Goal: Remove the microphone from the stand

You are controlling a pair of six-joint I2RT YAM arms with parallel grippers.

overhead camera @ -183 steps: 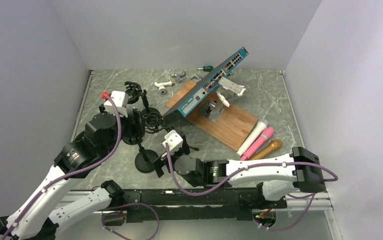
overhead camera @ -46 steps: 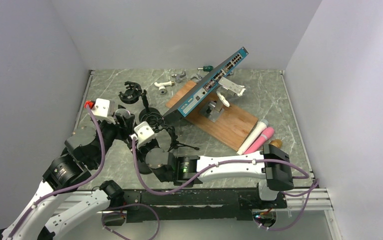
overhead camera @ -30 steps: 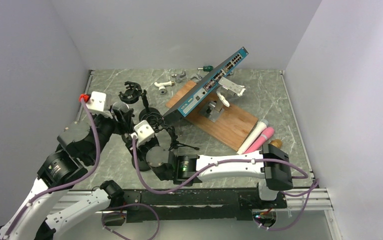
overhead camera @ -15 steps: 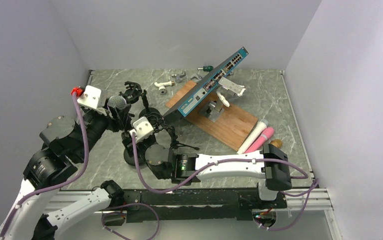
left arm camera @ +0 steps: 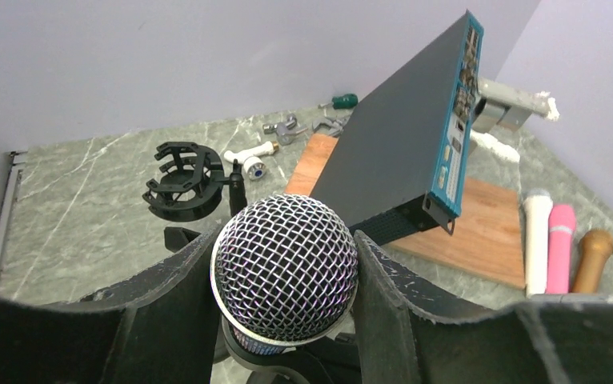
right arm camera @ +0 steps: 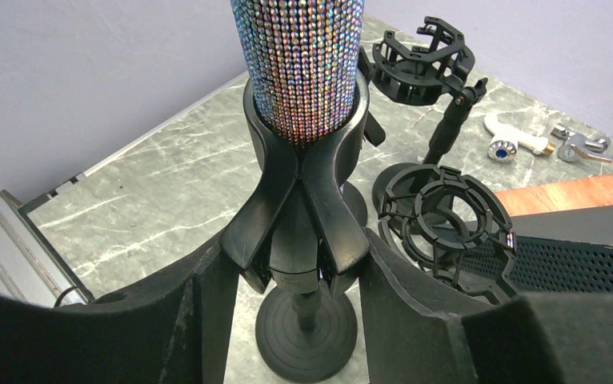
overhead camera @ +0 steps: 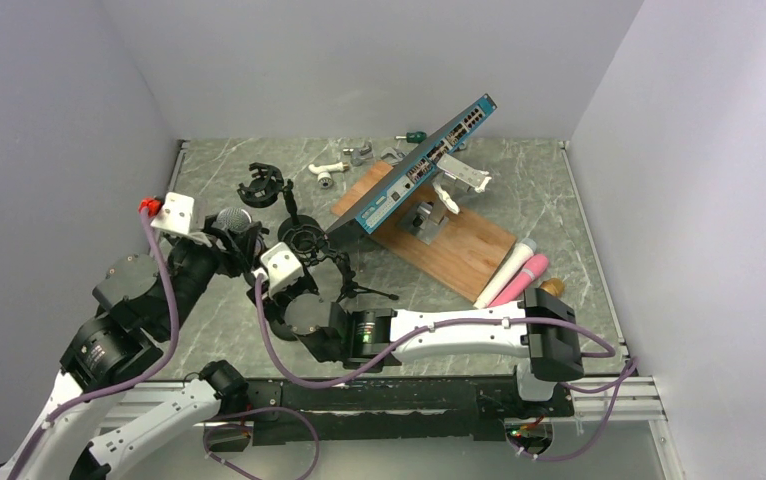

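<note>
Gripping the microphone (left arm camera: 284,264) by its mesh head, the left gripper (left arm camera: 285,276) presses both sides. Mic is near upright, its long axis running down into the clip (right arm camera: 302,192) of the stand (right arm camera: 306,336), sparkly body seated there. Right gripper (right arm camera: 295,264) clamps that clip low down. The pull looks to be straight up along the axis. Marble table (overhead camera: 539,190); shock mount (right arm camera: 445,210) just beside on the right, open air above.

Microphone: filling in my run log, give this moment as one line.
left pincer: shut on microphone head | right pincer: shut on stand clip | microphone: seated in clip
</note>
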